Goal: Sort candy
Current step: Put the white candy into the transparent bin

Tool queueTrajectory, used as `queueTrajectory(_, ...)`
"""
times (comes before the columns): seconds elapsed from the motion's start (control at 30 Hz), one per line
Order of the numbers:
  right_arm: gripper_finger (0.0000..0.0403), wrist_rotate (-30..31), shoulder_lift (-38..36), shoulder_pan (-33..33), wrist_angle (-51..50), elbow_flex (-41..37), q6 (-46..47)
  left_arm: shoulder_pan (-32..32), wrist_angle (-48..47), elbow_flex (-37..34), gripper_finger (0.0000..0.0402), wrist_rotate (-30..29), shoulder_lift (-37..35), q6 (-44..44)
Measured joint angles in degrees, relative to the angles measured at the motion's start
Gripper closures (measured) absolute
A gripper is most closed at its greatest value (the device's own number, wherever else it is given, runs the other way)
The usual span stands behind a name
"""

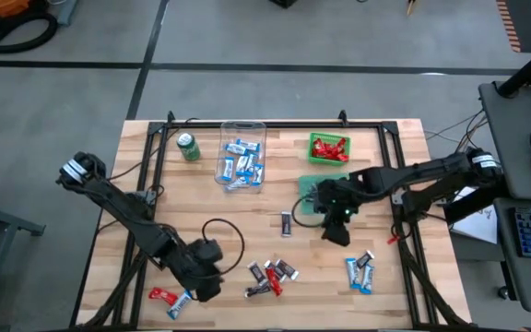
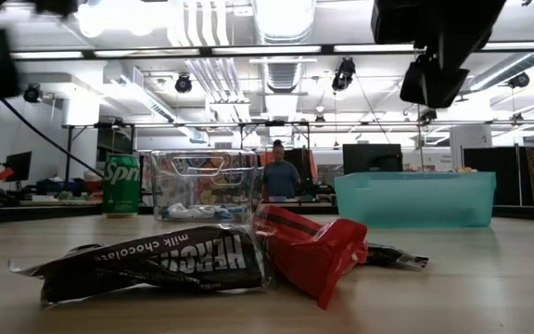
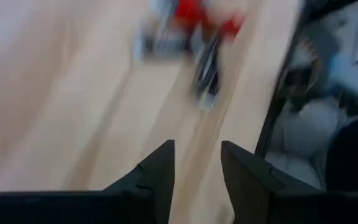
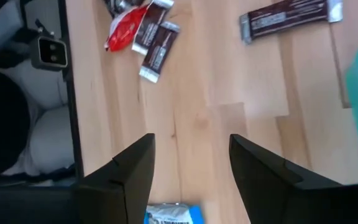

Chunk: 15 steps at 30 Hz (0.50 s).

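Two bins and a tray sit toward the table's (image 1: 395, 138) 12 o'clock edge: a clear bin (image 1: 242, 155) of blue-and-white candy, a teal bin (image 1: 313, 198) at centre-right, a green tray (image 1: 328, 148) of red candy. A can (image 1: 188, 147) stands at 11. Loose candy (image 1: 270, 277) lies around 6 (more at 5 and 7). The right gripper (image 1: 337, 231) hovers beside the teal bin, fingers spread, empty. The left gripper (image 1: 208, 288) hangs low at 7, fingers apart, holding nothing.

Fluorescent ceiling lights (image 2: 202, 48) and exposed ducts (image 2: 284, 37) hang over an open workshop; grey floor (image 1: 247, 37) surrounds the wooden table (image 1: 238, 217).
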Motion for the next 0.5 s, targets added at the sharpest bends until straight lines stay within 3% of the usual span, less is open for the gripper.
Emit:
queueTrajectory(0.23,0.0206,3.45,0.0,1.29,0.22,0.0,-0.1,-2.39,-6.62,-0.03,0.0284,14.83,5.04,-20.18)
queueTrajectory(0.37,0.0206,3.63,0.0,1.3,0.33,0.0,-0.22,-4.53,-7.04,0.08,0.0288,16.51,8.45,-25.93)
queueTrajectory(0.5,0.0206,4.48,0.0,1.29,0.46,0.0,-0.31,-6.19,-13.61,4.42,0.0288,16.99,12.37,-27.94)
